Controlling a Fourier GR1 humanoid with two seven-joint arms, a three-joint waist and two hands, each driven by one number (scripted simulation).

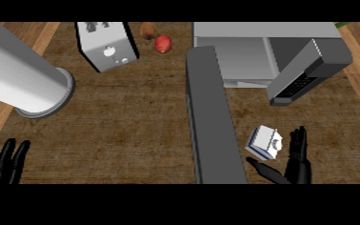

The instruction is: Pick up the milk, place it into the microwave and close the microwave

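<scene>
I see the milk (265, 142) on the desk (126, 133), right of the open microwave (267, 31) door (215, 124). My right hand (299, 169) is open just beside it, with straight fingers to its right and the thumb below it, gripping nothing. My left hand (13, 161) rests open at the lower left edge.

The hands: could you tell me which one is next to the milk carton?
The right hand, at the lower right, open beside the milk carton; the left hand rests at the lower left edge, far from it.
</scene>
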